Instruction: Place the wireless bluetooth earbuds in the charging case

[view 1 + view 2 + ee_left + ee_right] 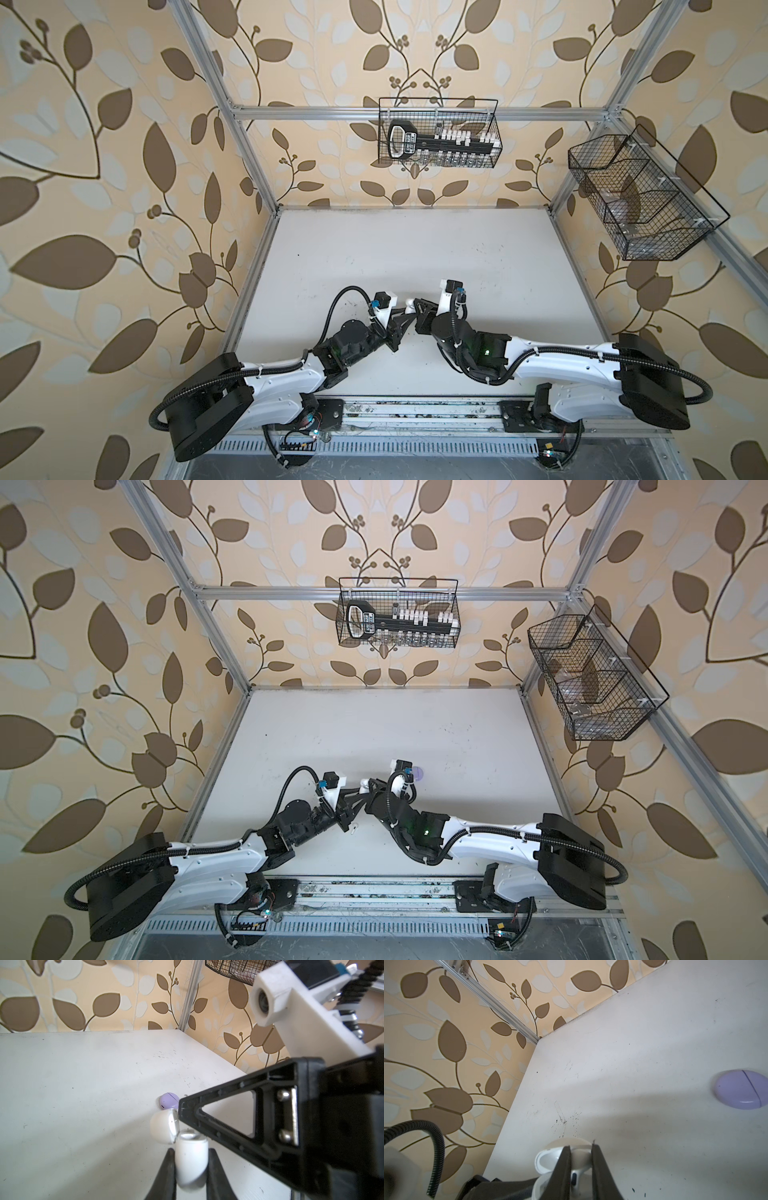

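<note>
White glossy plastic forms one round charging case, hinged open and clamped by the left gripper. One tiny stemmed earbud, also white, is pinched by the right gripper at the open case. One smooth, pebble-shaped lilac case is seen closed on the scuffed matte table nearby.
</note>
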`<state>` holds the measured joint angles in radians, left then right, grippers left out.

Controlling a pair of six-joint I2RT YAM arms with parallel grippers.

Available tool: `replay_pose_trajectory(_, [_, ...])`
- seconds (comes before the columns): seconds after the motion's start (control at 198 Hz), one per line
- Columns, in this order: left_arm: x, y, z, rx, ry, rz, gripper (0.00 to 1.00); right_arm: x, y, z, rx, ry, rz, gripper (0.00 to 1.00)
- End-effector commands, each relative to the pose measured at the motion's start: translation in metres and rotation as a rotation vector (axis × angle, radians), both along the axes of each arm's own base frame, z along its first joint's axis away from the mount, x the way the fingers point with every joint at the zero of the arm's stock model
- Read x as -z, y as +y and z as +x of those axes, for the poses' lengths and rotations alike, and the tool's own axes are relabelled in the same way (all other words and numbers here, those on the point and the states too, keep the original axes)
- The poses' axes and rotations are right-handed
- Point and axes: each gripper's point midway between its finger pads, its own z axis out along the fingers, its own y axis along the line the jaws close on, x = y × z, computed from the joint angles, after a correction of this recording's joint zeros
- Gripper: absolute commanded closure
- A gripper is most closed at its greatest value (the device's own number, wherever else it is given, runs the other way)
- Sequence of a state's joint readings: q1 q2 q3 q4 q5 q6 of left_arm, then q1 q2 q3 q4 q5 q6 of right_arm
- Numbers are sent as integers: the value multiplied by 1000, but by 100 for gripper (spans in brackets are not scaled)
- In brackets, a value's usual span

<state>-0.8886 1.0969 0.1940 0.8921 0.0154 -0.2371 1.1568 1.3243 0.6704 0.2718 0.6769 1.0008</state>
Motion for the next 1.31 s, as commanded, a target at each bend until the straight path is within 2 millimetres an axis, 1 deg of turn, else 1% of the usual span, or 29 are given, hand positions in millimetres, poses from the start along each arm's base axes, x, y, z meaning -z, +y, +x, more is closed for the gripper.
replay_pose_trajectory(0.0, [-26,8,4,-35,-79,-54,96,8,-2,-8,-11,28,6,82])
replay_pose_trajectory(0.116, [-29,6,2,-20,-92,-54,97,13,0,-12,-35,46,9,82])
replay_pose_trajectory(0.302, [-31,3,-6,25,-117,-50,98,7,14,-19,-137,61,13,82])
replay_pose_trajectory(0.398, [-32,2,-9,44,-124,-52,98,6,14,-22,-164,73,4,81])
replay_pose_trajectory(0.6, [-35,0,-13,70,-137,-59,98,13,9,-27,-194,106,-11,81])
replay_pose_trajectory(0.902, [-39,-5,-21,123,-153,-69,96,11,11,-36,-272,130,-4,80])
replay_pose_trajectory(1.063, [-40,-8,-25,152,-160,-76,96,5,10,-41,-295,132,9,80])
replay_pose_trajectory(1.195, [-40,-9,-25,160,-162,-83,99,1,4,-45,-288,136,7,80])
replay_pose_trajectory(1.305, [-41,-9,-26,159,-165,-86,100,4,-5,-47,-269,147,1,80])
